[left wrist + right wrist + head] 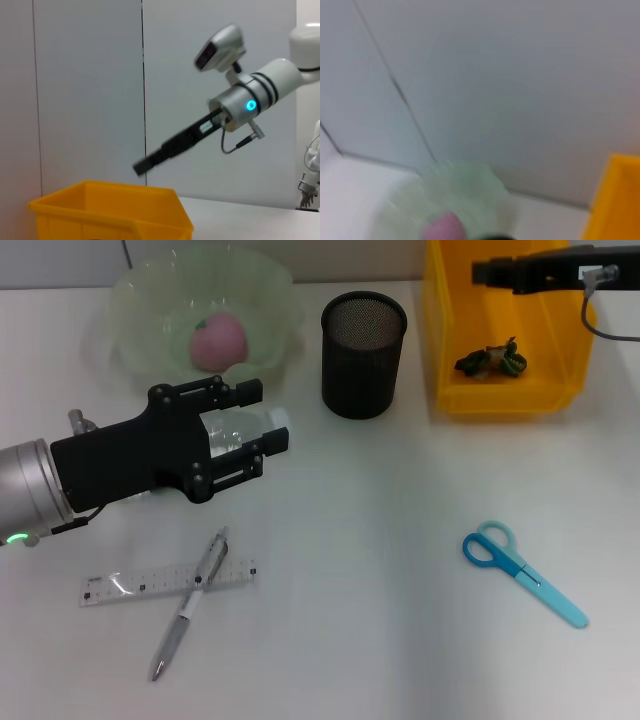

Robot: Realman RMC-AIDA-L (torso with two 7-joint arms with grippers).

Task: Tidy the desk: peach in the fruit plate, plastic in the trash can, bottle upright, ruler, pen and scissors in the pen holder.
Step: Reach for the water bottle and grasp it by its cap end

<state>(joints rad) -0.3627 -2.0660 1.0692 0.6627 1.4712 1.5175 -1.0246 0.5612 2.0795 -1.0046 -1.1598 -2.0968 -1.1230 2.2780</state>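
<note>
Pen (188, 604): lies across the ruler (167, 582) on the near surface (360, 640).
Scissors (523, 572): flat on the surface, right.
Left tool (256, 430): fingers open above the lying bottle (243, 430).
Peach (217, 340): inside fruit plate (135, 300).
Pen holder (363, 355): upright, centre.
Right tool (480, 273): over trash can (440, 350); cannot tell its state.

No legible text, brand or number appeared in any view. The ruler (168, 581) on the desk (400, 640) carried black scale marks along its edge, too small for any figure to be read. The bottle (240, 435) showed no readable label from the head camera. The trash can (505, 390) and pen holder (363, 355) bore no markings.
</note>
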